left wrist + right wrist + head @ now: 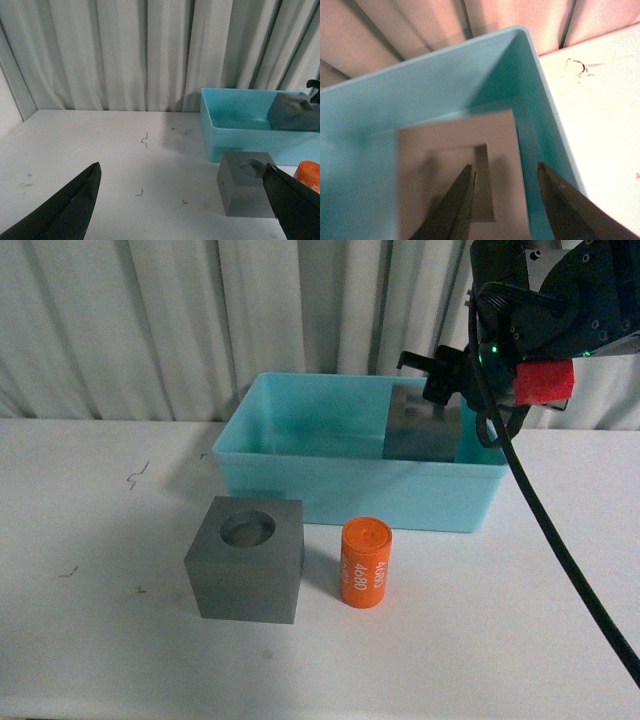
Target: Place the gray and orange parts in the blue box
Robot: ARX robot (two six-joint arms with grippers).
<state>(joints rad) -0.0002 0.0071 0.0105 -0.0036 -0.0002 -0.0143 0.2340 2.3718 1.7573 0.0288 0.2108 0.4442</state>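
The blue box (290, 475) stands at the back centre of the white table. The gray cube with the rectangular hole (415, 435) rests inside it at its right end, also in the right wrist view (505, 150) and left wrist view (290, 112). My right gripper (440, 380) is open just above that cube, one finger over the hole, one over the cube's edge (505, 170). The gray cube with the round hole (245, 560) and the upright orange cylinder (365, 562) stand on the table in front of the box. My left gripper (182, 172) is open and empty, high over the table left of the round-hole cube (247, 185).
A white curtain (200, 320) hangs behind the table. The right arm's black cable (560, 540) runs down across the right side of the front view. Small dark marks (135, 475) dot the tabletop at the left.
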